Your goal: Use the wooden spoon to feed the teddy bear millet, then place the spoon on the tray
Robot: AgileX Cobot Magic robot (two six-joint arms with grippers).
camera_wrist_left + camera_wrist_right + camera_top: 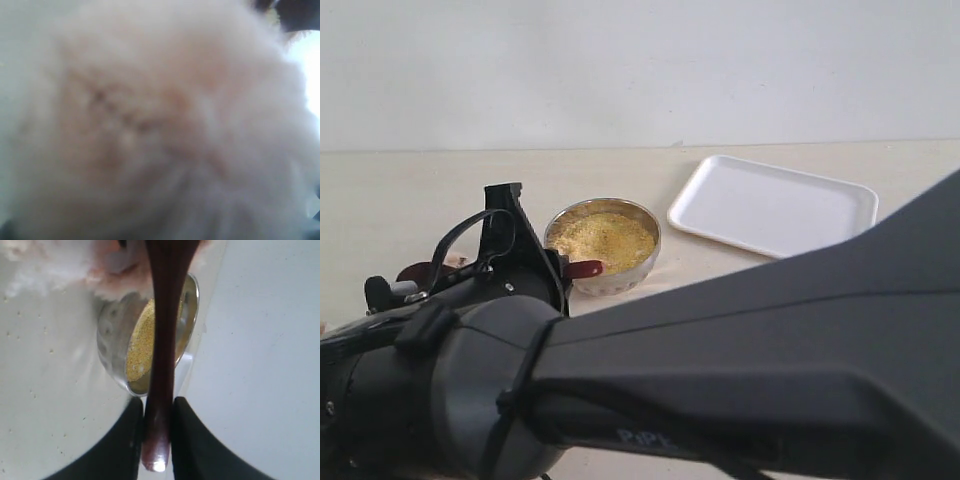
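Two dark fingers [125,440] of the right gripper [157,405] are pressed against the handle of the wooden spoon [165,315], pinching it near its end. A short glossy tip sticks out past them at the bottom of the right wrist frame. The rest of the spoon runs up the middle of that frame, crossing in front of the metal bowl [112,340], whose millet [137,350] fills it as a yellow mass.

Pale fluffy fur of the teddy bear [115,275] shows along the top edge, beyond the bowl. The same fur fills nearly the whole left wrist frame in a blur. It hides the left gripper, so I cannot tell whether that one is spread or closed.

In the exterior view the bowl sits at centre on the pale table [400,190]. A short reddish-brown end of the spoon shows at its lower left rim. The white tray [775,205] lies near the bowl at upper right, apart from it. A large dark arm [770,340] blocks the lower half of that frame.
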